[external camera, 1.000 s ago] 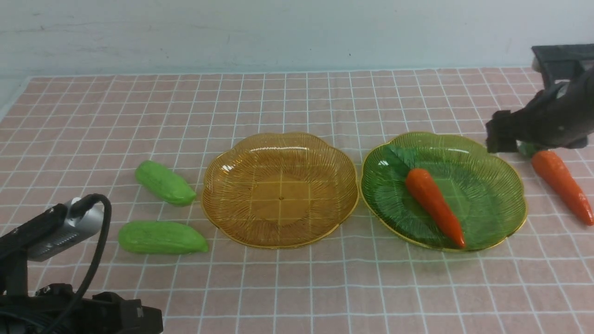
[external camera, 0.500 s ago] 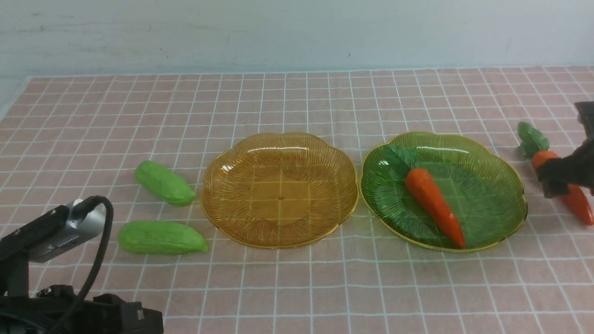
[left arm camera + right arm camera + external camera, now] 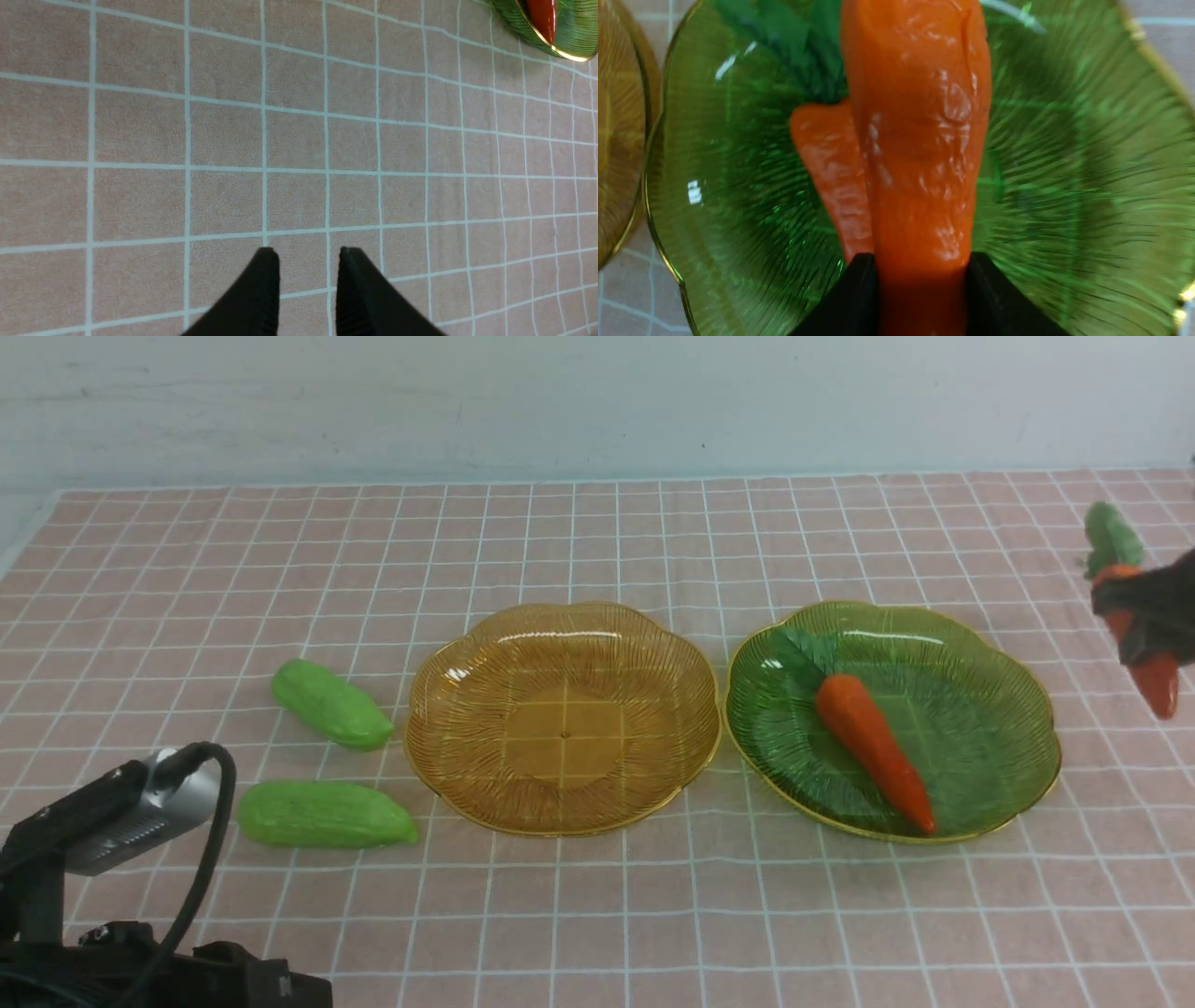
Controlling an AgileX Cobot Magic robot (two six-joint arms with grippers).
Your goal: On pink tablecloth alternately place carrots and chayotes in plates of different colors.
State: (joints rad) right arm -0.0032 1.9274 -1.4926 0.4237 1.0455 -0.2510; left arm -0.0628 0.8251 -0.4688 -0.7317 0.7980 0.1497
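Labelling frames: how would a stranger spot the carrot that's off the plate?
Start at the green plate on the pink tablecloth, then look to its right. That carrot hangs tip-down in the right gripper; the other carrot lies in the plate.

Pink tablecloth [image 3: 597, 915]: near chayote [image 3: 325, 815], far chayote [image 3: 331, 704], amber plate [image 3: 560, 728] seemingly touching green plate [image 3: 980, 709].

Wall [image 3: 597, 401]: one, plain, pale blue-white, spanning the whole upper part of the front frame. Surface matt, with faint grey scuffs [image 3: 187, 392] at upper left and a small dark speck [image 3: 703, 446] right of centre. Pale strip [image 3: 17, 523] at far left edge, below the wall; material unclear. Lighting: even, diffuse, soft.
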